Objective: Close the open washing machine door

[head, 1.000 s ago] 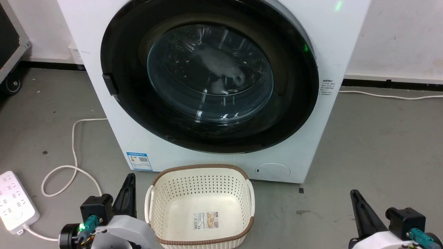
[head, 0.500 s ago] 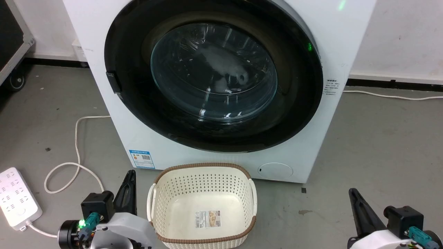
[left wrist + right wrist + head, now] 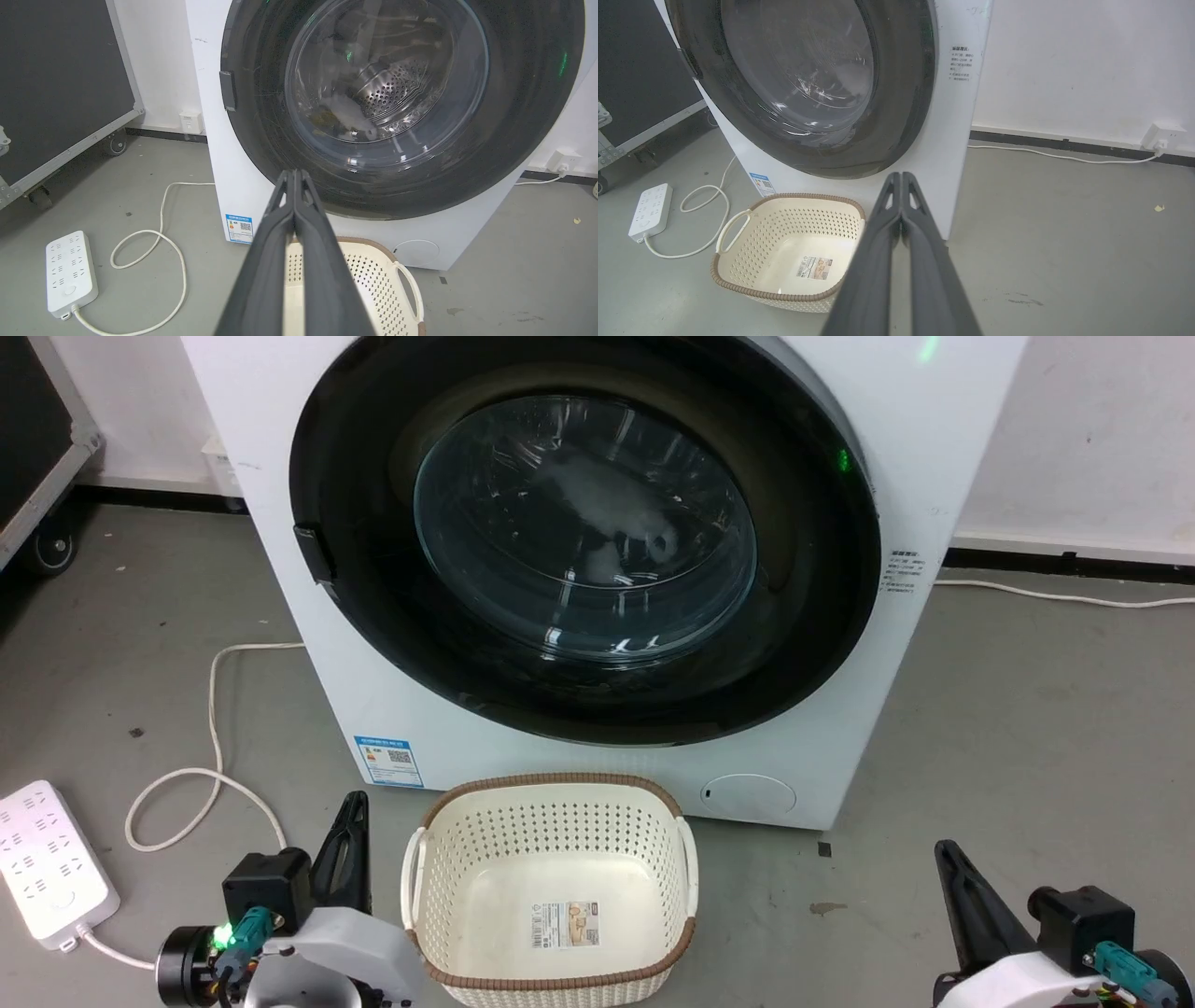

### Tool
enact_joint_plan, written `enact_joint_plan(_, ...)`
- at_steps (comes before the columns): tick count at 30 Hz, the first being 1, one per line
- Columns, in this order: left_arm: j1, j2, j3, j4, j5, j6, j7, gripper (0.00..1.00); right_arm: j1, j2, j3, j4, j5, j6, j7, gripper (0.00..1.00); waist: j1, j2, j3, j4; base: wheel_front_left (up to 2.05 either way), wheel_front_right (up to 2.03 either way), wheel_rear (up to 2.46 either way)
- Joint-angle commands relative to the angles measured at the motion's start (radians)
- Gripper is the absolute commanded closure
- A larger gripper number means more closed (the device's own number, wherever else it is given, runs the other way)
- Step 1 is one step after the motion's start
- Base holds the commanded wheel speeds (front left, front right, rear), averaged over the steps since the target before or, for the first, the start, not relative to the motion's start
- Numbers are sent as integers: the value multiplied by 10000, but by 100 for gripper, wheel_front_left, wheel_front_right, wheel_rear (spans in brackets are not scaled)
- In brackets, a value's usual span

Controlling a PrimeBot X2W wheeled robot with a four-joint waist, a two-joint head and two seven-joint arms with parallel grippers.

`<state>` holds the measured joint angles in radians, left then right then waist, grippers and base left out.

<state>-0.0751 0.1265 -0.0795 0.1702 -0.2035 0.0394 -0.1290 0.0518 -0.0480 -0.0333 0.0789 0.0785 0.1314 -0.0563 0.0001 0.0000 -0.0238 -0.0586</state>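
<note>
The left gripper (image 3: 352,807) sits nearest at the left, its two dark fingers pressed together along their length with nothing between them; the right gripper (image 3: 948,859) sits nearest at the right, its fingers likewise closed on nothing; both hang above the grey floor, apart from everything else; between them stands a cream perforated basket (image 3: 551,777) with a brown rim, a paper label on its bottom, just in front of the washing machine (image 3: 943,429); to the left a white power strip (image 3: 51,859) lies on the floor, its white cable (image 3: 210,709) looping toward the machine's left side; a blue label (image 3: 390,761) sits low on the machine's white front at the left and a round cover (image 3: 747,795) low at the right; farther, the washing machine door (image 3: 812,616) lies against the front, its black rim ringing the clear glass window (image 3: 583,523), through which the steel drum shows, a dark handle (image 3: 315,553) on its left edge; whether it is latched I cannot tell; a black wheeled case (image 3: 60,79) stands far left by the white wall
</note>
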Motion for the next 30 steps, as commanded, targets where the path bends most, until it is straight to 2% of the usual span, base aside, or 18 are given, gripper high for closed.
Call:
enact_joint_plan(1, 176, -49, 42, -67, 113, -49, 41, 100, -114, -7, 13, -79, -49, -2, 4, 100, 0, 0, 2, 5, 0, 0, 0)
enact_joint_plan(30, 369, -288, 295, -615, 758, -165, 460, 100, -250, -12, 120, -317, -296, -4, 191, 100, 0, 0, 81, 200, 0, 0, 0)
